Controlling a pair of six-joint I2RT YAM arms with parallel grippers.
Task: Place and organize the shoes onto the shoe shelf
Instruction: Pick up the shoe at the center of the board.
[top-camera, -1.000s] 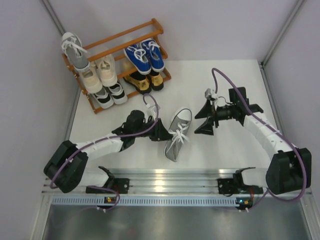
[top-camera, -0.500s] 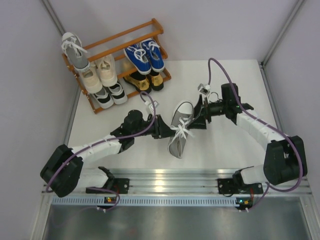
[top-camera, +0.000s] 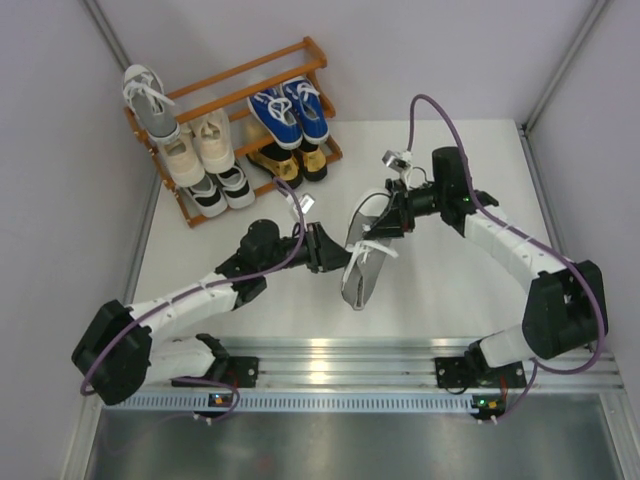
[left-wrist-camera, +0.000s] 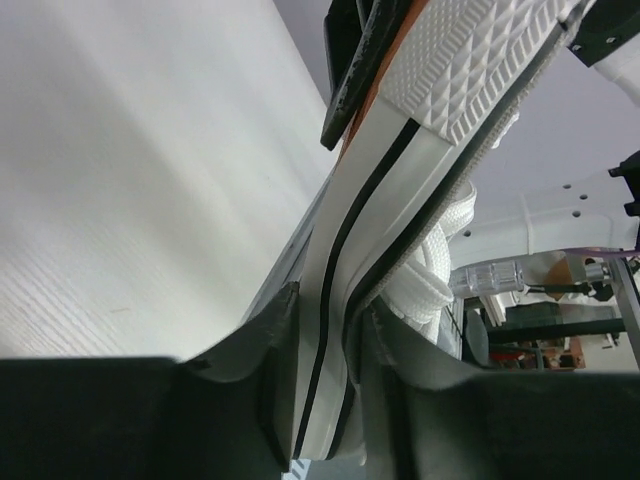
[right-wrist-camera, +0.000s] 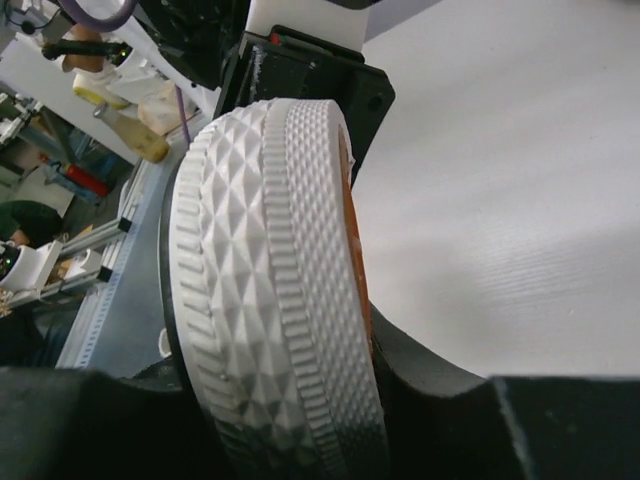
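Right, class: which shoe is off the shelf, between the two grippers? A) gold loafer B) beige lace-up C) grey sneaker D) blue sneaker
C: the grey sneaker is away from the shoe shelf, clamped by the left gripper, its toe inside the right gripper.

Grey sneaker (top-camera: 362, 258), white-laced, tilted on edge at centre. Orange-brown shoe shelf (top-camera: 243, 72) far left, bearing second grey sneaker (top-camera: 150, 108), beige lace-ups (top-camera: 198, 145), blue sneakers (top-camera: 290, 115), gold loafers (top-camera: 288, 162), black-and-white sneakers (top-camera: 222, 188).

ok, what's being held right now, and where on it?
The grey sneaker, by both claws: left claw pinches the sole's side edge, right claw clamps the rubber toe.
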